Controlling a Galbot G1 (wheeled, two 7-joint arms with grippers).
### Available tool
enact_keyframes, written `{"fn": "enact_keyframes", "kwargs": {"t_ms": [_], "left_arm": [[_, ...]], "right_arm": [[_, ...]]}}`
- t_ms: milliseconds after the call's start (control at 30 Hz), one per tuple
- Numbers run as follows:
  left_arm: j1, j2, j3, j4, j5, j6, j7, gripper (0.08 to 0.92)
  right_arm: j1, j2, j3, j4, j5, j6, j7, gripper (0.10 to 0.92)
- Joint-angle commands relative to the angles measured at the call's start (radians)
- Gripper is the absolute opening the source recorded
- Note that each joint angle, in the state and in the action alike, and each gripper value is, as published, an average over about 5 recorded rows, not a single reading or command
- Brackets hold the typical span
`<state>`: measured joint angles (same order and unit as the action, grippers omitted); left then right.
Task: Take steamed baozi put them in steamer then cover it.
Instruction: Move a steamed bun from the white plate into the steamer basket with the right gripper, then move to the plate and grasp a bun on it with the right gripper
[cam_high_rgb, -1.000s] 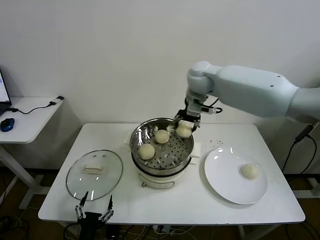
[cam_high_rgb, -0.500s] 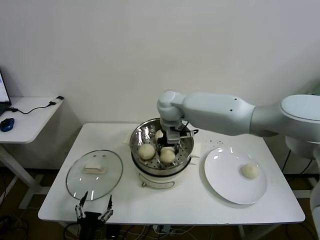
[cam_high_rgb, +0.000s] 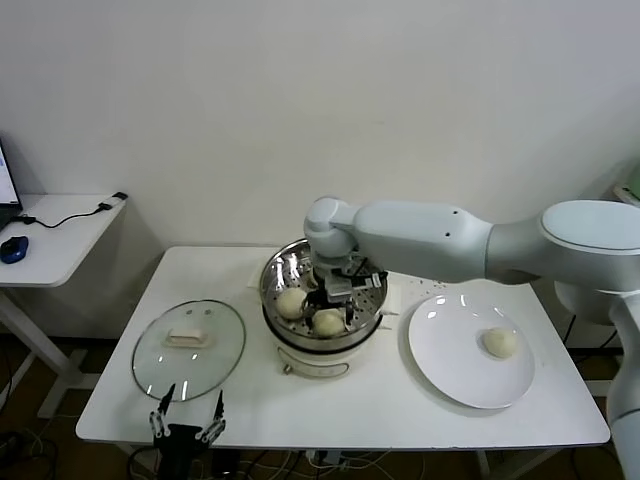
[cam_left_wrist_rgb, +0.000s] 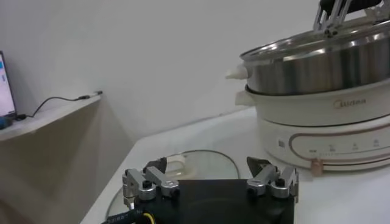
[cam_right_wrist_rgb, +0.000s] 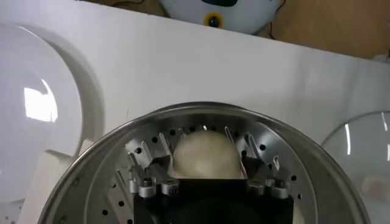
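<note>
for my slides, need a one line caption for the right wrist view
Right gripper holding a baozi low inside the steamer.

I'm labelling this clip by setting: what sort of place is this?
Probably a lab or office test room, not a home kitchen: a plain white table against a bare wall holds the steamer and plate, and a side desk carries a computer mouse and cables.

Blocked above the round shiny steel steamer basket (cam_high_rgb: 322, 290) by the white right arm (cam_high_rgb: 420, 238); open tabletop (cam_high_rgb: 370, 400) near front edge.
</note>
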<state>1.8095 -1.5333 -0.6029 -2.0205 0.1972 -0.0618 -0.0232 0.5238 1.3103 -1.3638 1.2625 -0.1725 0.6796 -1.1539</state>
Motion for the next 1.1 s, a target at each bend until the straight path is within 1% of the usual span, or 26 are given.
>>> {"fn": "enact_keyframes", "kwargs": {"t_ms": [33, 200, 333, 433, 600, 700, 767, 833, 900, 1100], "left_arm": [[-0.003, -0.003, 0.005, 0.004, 0.000, 0.001, 0.000, 0.823], [-0.006, -0.004, 0.009, 0.004, 0.004, 0.002, -0.001, 0.823], [-0.006, -0.004, 0.013, -0.003, 0.010, 0.002, -0.001, 0.823], [-0.006, -0.004, 0.015, -0.007, 0.011, 0.001, -0.002, 0.823], [-0.004, -0.006, 0.021, -0.013, 0.012, -0.002, -0.002, 0.823], [-0.003, -0.008, 0.022, -0.017, 0.013, -0.004, -0.002, 0.823], [-0.001, -0.008, 0.022, -0.020, 0.013, -0.005, -0.002, 0.823], [0.002, -0.007, 0.020, -0.024, 0.012, -0.006, -0.002, 0.823], [0.006, -0.007, 0.018, -0.027, 0.012, -0.007, -0.002, 0.823], [0.017, -0.009, 0.013, -0.035, 0.013, -0.007, -0.003, 0.823]], "right_arm": [[0.002, -0.007, 0.027, -0.007, -0.014, 0.030, -0.014, 0.820], [0.047, -0.048, 0.058, -0.025, 0.004, 0.026, -0.009, 0.823], [0.105, -0.128, 0.053, -0.039, 0.102, -0.084, 0.012, 0.823], [0.173, -0.228, -0.013, -0.025, 0.212, -0.252, 0.065, 0.823], [0.268, -0.401, -0.149, 0.023, 0.443, -0.629, 0.228, 0.823], [0.256, -0.501, -0.139, 0.037, 0.558, -0.822, 0.246, 0.823], [0.229, -0.561, -0.110, 0.044, 0.606, -0.902, 0.245, 0.823], [0.186, -0.622, -0.071, 0.050, 0.630, -0.955, 0.236, 0.823], [0.126, -0.675, -0.024, 0.048, 0.629, -0.977, 0.215, 0.823], [-0.116, -0.790, 0.177, 0.010, 0.514, -0.968, 0.119, 0.823]]}}
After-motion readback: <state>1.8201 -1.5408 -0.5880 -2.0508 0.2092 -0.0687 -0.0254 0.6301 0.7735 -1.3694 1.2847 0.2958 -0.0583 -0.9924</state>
